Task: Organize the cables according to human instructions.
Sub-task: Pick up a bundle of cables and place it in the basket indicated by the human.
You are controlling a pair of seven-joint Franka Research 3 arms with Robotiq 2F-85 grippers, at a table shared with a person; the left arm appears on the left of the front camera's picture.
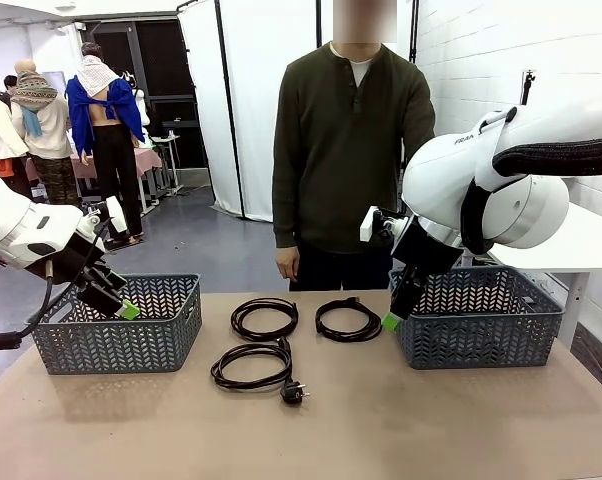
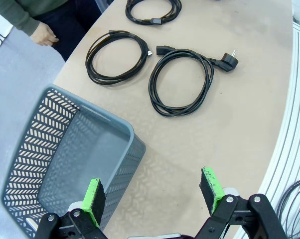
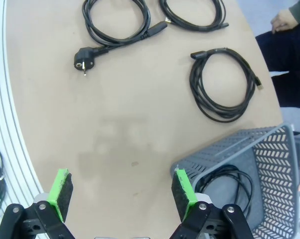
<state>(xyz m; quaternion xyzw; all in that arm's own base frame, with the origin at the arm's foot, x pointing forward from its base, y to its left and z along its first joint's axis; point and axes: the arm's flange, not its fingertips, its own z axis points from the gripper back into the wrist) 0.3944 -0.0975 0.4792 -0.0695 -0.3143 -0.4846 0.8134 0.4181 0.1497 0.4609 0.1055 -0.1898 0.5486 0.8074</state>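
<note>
Two grey baskets flank the table [image 1: 431,420]: the left basket [image 1: 121,340] stands near the left edge and the right basket [image 1: 481,330] near the right edge. A person [image 1: 351,150] stands at the middle of the far edge, with one hand [image 1: 287,262] hanging just above it.

Three cables lie on the bare top between the baskets. The left coil [image 1: 264,318] and right coil [image 1: 348,320] sit side by side toward the far edge, close but apart. The third coil [image 1: 251,365] lies nearer the robot, in front of the left coil, with its plug [image 1: 293,392] pointing toward the near edge. A fourth cable [image 3: 229,181] lies inside the right basket. Nothing covers the three coils on the table.

The left gripper [image 2: 152,194] hangs over the left basket's rim on the side facing the near edge. Its jaws are spread wide and empty, one pad above the basket and the other above bare table.

The right gripper [image 3: 122,191] hangs beside the right basket's inner corner. It too is spread wide with nothing in it, one pad by the corner and the other over bare table.
</note>
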